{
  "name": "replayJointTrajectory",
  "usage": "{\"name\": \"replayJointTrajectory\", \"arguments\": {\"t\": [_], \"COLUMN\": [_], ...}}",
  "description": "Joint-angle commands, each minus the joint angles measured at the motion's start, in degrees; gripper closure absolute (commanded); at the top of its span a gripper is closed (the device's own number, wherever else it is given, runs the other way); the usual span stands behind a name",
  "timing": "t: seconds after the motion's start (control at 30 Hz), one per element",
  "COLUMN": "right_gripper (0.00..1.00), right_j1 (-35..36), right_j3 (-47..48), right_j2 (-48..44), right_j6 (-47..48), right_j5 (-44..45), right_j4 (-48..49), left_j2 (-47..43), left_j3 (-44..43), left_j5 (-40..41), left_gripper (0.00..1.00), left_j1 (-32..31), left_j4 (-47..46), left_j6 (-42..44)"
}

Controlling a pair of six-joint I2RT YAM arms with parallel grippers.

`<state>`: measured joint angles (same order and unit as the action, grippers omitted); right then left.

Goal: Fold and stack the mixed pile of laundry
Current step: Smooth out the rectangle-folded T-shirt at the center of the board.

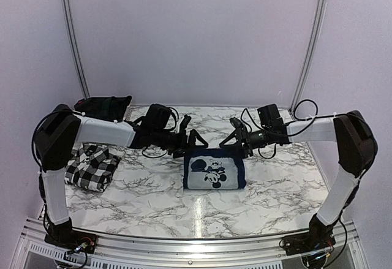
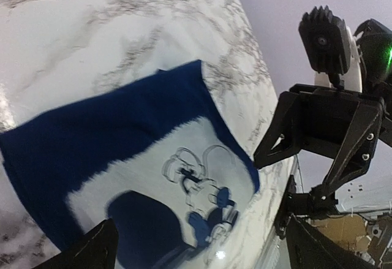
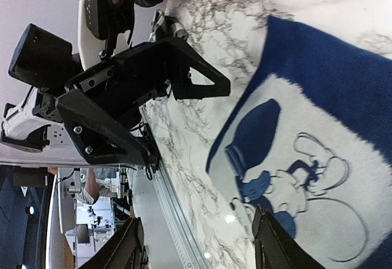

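A navy blue T-shirt (image 1: 214,171) lies folded in a flat rectangle at mid-table, its white cartoon print facing up. My left gripper (image 1: 197,141) hovers open above the shirt's back left corner, holding nothing. My right gripper (image 1: 236,139) faces it over the back right corner, open and also holding nothing. In the left wrist view the T-shirt (image 2: 122,134) lies below my left gripper (image 2: 208,250), with the right gripper (image 2: 324,134) opposite. In the right wrist view the T-shirt (image 3: 318,97) lies beside my right gripper (image 3: 199,244). A black-and-white check shirt (image 1: 92,166) lies folded at the left.
A dark green-and-navy plaid garment (image 1: 104,105) lies bunched at the back left corner. The marble table (image 1: 153,195) has a metal rail along its near edge (image 1: 196,244). White walls enclose the back and sides. My left arm (image 1: 104,131) reaches over the check shirt.
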<state>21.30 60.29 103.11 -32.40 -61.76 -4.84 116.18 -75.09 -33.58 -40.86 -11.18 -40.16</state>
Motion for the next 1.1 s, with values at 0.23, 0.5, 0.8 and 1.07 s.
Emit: {"name": "replayJointTrajectory", "arguments": {"t": [0.23, 0.5, 0.8, 1.07], "right_gripper": [0.43, 0.44, 0.44, 0.45], "right_j1": [5.7, 3.6, 0.2, -10.1], "right_j3": [-17.1, -27.5, -24.0, -24.7], "right_j2": [0.7, 8.2, -12.0, -25.9], "right_j6": [-16.1, -17.8, -5.4, -2.7], "right_j5": [0.2, 0.9, 4.6, 8.4], "right_j4": [22.6, 32.4, 7.7, -4.3], "left_j2": [0.0, 1.1, -16.5, -12.8], "left_j3": [5.8, 17.2, 20.5, 1.0], "left_j5": [-3.6, -1.0, 10.3, 29.1], "left_gripper": [0.01, 0.01, 0.01, 0.01], "left_j1": [-8.1, -5.8, -3.6, -14.7], "left_j4": [-8.2, -12.3, 0.8, 21.0], "left_j6": [-6.5, -8.4, 7.8, 40.5]}}
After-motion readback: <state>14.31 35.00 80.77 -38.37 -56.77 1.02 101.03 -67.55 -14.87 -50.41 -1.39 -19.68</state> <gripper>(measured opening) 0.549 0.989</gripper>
